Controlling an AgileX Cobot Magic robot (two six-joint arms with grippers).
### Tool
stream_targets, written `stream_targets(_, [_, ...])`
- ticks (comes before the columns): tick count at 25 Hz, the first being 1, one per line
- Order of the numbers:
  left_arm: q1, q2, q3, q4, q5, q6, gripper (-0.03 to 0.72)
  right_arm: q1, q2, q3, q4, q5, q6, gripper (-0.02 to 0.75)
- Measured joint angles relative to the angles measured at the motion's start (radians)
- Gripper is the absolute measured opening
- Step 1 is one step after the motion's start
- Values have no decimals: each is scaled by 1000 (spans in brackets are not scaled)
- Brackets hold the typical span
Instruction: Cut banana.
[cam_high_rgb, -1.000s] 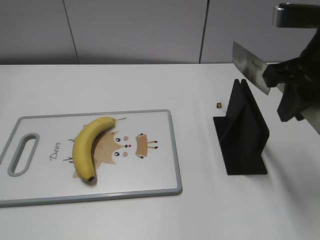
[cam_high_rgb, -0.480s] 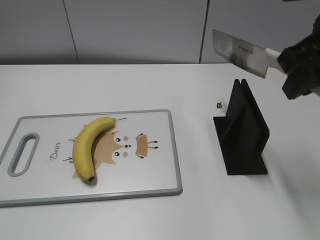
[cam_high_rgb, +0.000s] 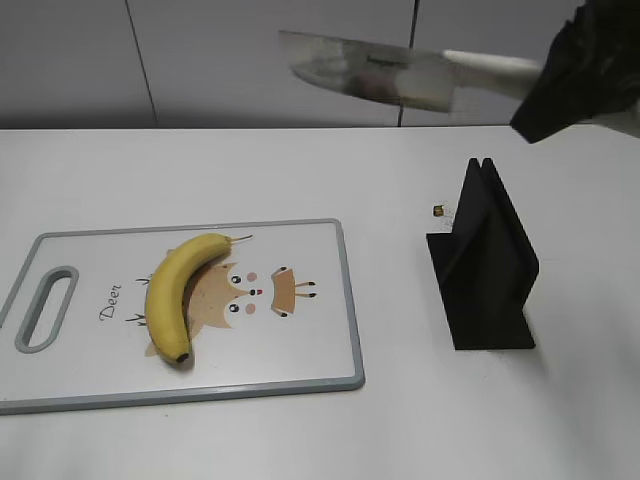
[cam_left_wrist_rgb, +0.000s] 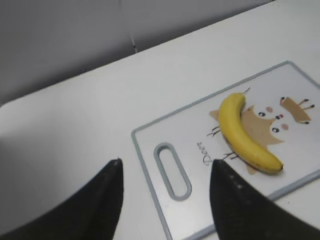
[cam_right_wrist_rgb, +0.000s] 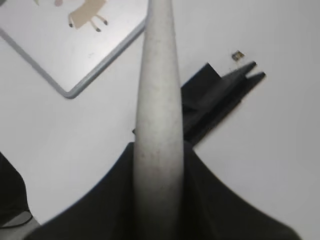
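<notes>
Banana (cam_high_rgb: 178, 292) on board; right pincer (cam_high_rgb: 580, 75) raised, gripping knife (cam_high_rgb: 372, 72)

The banana (cam_high_rgb: 178, 295) lies on the board (cam_high_rgb: 320, 300), open from above and on every side. At three o'clock from the board a black stand (cam_high_rgb: 485, 265) rises from the table (cam_high_rgb: 300, 170), blocking a low sideways approach. A knife (cam_high_rgb: 380, 75) hangs high at twelve o'clock, above the stand's top and apart from it.

Lab-like test bench: bare white table (cam_high_rgb: 300, 170), plain grey wall panels (cam_high_rgb: 270, 60).
</notes>
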Motion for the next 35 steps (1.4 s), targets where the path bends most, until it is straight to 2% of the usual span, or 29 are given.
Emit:
stream_targets(5, [-131,174,-145,-29,-7,223,542,0,63,-5,160,-3,-270,162])
stream_targets(9, [-210,317,-242,-24,39,350,542,13,114,-32,211,2,-385,162])
stream_targets(15, [-230,517,-354,-25,173,562,542,90,221,-118,211,37,-536,162])
stream_targets(19, [-230,653,-372,-60,212,693,549,150,305,-186,211,49,-568,162])
stream_targets(25, [-230,792,-374,-65,210,726,571,216,401,-253,225,52,-605,162])
stream_targets(35, [-230,907,-377,-41,196,729,575,223,446,-259,267,17,-631,162])
